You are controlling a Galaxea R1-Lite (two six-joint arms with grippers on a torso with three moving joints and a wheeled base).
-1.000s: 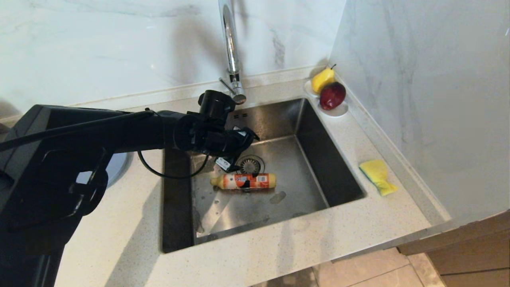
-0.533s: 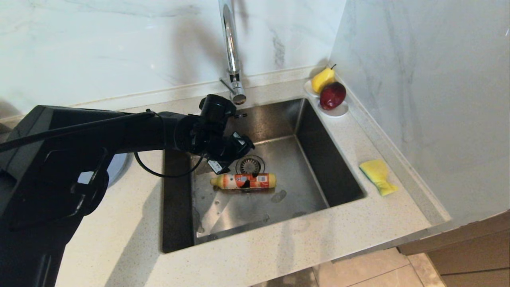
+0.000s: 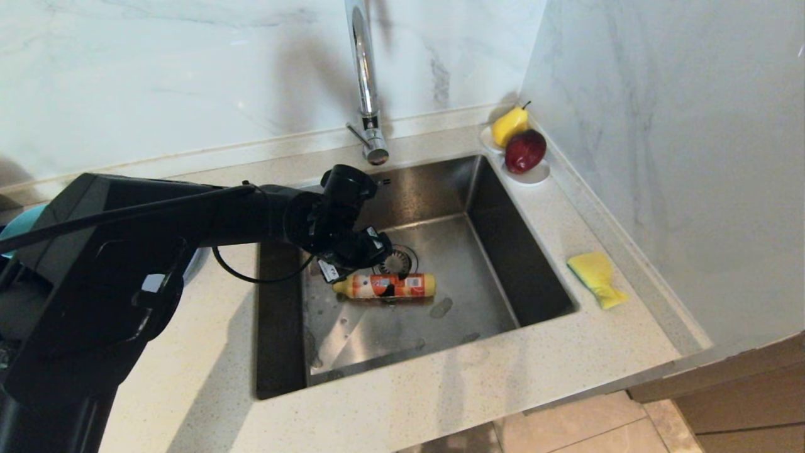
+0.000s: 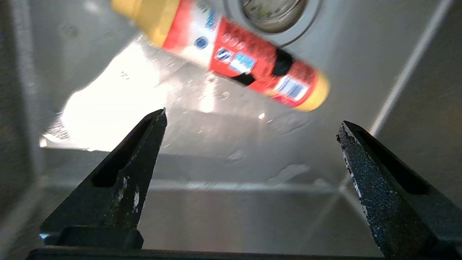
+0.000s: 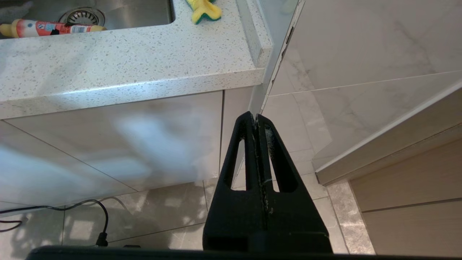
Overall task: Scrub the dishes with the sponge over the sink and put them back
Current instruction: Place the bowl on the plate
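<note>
Sink (image 3: 503,251) holds one orange bottle (image 3: 385,285); left pincer (image 4: 252,122) hangs spread above it. One sponge (image 3: 596,277) lies right on the tabletop (image 3: 440,390). Right pincer (image 5: 257,121) is pressed together.

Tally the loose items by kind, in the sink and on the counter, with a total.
Detergent bottle, lying in the sink: 1
Sponge on the counter: 1
Fruit, pear and apple: 2
White dishes: at least 2
Total: at least 6

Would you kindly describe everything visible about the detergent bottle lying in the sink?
The detergent bottle is a slim orange-red cylinder with a white and blue label and yellow ends. It looks like plastic. It lies on its side on the wet steel floor of the sink, just in front of the round drain. The left gripper hangs above it with open jaws, not touching it.
</note>
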